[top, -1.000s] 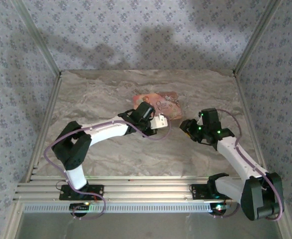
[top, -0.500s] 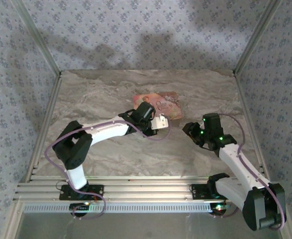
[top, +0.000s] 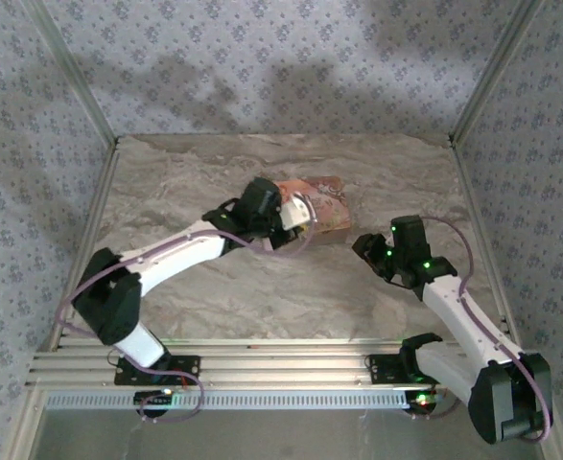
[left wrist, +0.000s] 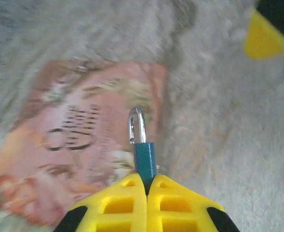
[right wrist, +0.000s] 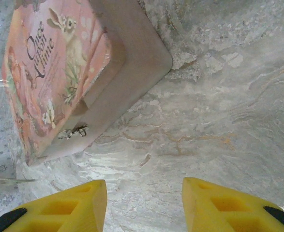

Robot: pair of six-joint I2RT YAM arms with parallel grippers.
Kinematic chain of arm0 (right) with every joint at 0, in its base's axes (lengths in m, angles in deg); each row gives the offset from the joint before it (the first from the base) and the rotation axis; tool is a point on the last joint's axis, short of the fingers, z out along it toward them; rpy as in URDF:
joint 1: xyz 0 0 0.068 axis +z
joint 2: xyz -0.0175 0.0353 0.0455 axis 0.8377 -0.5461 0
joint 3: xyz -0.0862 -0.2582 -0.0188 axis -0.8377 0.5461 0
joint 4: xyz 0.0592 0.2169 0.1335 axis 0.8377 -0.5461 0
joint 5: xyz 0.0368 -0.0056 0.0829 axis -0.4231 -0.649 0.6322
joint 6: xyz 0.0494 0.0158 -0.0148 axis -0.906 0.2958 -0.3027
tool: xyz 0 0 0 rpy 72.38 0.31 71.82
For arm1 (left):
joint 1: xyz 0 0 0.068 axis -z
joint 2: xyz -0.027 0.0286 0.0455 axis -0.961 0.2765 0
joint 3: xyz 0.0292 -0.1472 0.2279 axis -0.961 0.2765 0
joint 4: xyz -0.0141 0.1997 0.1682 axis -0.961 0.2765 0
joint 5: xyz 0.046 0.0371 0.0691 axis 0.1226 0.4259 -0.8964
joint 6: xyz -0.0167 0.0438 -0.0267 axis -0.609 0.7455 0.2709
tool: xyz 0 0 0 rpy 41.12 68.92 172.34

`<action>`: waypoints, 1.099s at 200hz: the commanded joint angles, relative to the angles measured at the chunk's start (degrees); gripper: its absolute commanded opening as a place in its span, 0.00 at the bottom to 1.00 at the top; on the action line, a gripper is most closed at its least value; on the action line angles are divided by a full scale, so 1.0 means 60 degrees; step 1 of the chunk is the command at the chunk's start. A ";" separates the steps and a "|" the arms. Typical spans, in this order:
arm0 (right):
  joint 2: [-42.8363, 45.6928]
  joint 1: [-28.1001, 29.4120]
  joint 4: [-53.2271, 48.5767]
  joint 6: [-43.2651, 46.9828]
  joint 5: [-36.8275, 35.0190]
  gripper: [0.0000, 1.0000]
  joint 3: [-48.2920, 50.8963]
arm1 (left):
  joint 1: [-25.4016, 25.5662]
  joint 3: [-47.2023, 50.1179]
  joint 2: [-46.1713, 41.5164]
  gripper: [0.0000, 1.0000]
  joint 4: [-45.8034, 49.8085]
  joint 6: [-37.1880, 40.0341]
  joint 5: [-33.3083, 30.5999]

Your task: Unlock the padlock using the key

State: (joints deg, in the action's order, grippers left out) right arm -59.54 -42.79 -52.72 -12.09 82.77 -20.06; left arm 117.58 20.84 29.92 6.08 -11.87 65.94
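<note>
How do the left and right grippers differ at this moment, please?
The left gripper is shut on a small teal piece with a silver loop; the right gripper stands open and empty. The left hangs over the pink box; the right over the table beside it. Both have yellow fingers.

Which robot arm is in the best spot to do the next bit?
Right, most likely. The left gripper is shut on the padlock above the pink box, so it is busy. The right gripper is open and empty beside that box, free to reach in.
</note>
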 commanded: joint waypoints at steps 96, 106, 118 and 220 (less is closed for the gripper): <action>-0.5739 0.3856 -0.0798 0.1644 -0.1459 0.45 -0.5975 | -0.5808 0.3507 -0.2493 0.00 -0.0380 -0.5727 0.1519; -0.6078 0.3945 -0.0855 0.1699 -0.1282 0.45 -0.6370 | -0.5879 0.3553 -0.2286 0.00 -0.0344 -0.5859 0.1415; -0.6273 0.3997 -0.0973 0.1792 -0.1195 0.45 -0.6637 | -0.5880 0.3546 -0.1992 0.00 -0.0209 -0.6074 0.1061; -0.3524 0.1545 -0.2844 0.2818 -0.1591 0.51 -0.5262 | -0.5894 0.2916 -0.1764 0.42 0.0569 -0.5963 -0.0583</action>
State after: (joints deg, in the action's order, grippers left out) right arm -85.92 -28.80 -64.76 2.12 74.71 -54.20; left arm 82.46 42.54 22.33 6.58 -49.96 65.55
